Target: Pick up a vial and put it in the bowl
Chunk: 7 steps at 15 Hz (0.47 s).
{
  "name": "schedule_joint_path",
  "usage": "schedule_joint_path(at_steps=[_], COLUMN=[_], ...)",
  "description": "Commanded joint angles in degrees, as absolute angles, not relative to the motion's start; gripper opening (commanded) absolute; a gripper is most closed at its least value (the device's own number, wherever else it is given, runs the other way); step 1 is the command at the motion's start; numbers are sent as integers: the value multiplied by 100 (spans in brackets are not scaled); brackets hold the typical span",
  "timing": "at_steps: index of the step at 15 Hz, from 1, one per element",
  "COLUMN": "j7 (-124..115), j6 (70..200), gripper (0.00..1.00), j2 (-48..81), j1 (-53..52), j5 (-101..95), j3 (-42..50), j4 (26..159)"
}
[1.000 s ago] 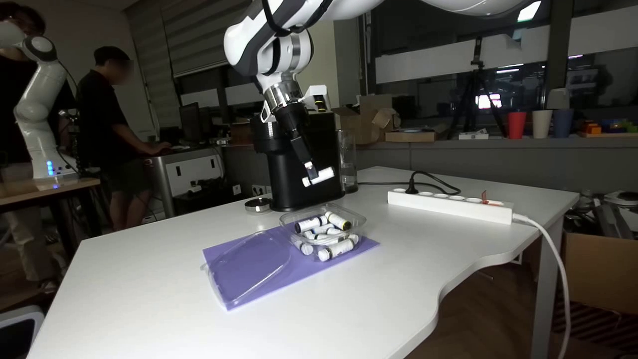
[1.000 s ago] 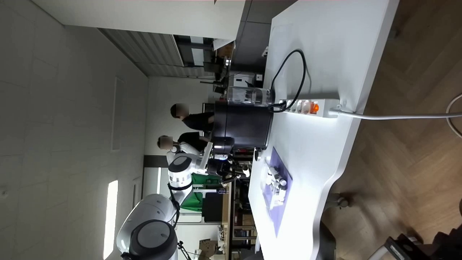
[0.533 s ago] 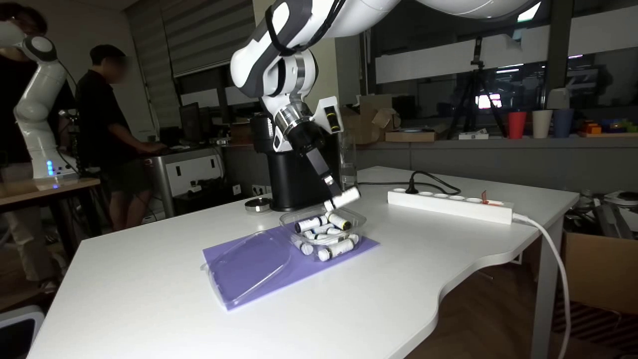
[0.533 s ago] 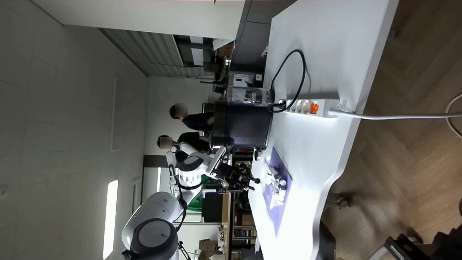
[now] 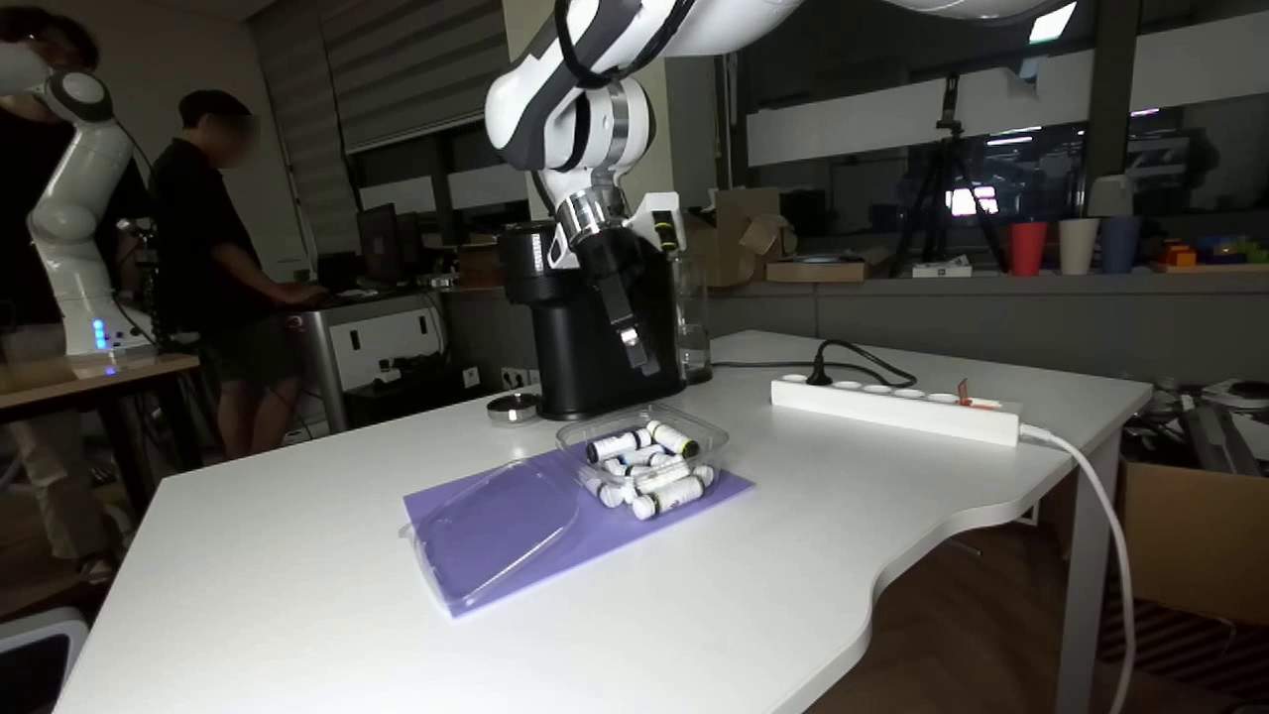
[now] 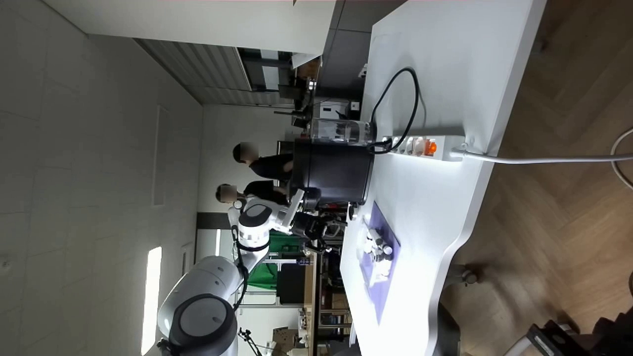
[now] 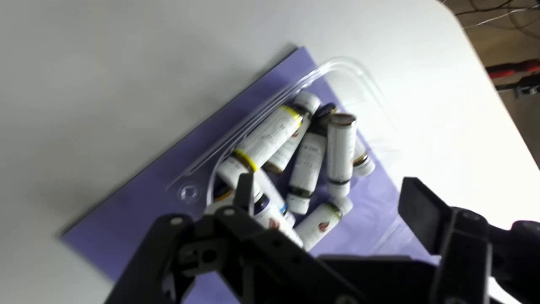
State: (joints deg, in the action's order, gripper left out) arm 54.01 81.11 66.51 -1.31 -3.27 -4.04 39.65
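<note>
Apparently, open air parts the spread gripper [image 7: 331,202] from vials [image 7: 341,152] and table edge [image 7: 491,90].

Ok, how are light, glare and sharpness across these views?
Wrist view: soft shadow along one edge of the purple mat, table washed out to the right, most print on the vials unreadable. In an exterior view, the dark tool half melts into the black machine; in an exterior view, the ceiling lamp is blown out. In both exterior views, a bystander's face is blurred.

Hangs before the black machine [image 5: 577,352] with jaws tilted downward. Hovers above a clear tub [image 5: 724,441] of white vials [image 5: 661,477] on a purple sheet [image 5: 595,531].
</note>
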Motion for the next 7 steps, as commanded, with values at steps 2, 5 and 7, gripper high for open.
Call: schedule_joint_path(at_steps=[2, 5, 7], j7=[5175, 5317, 5332], j6=[9415, 9636, 9679], gripper=[100, 100, 100], j2=[5994, 6199, 6119], j1=[11, -27, -17], j5=[-91, -98, -95], j3=[-483, -416, -414], j4=[4448, 4107, 4137])
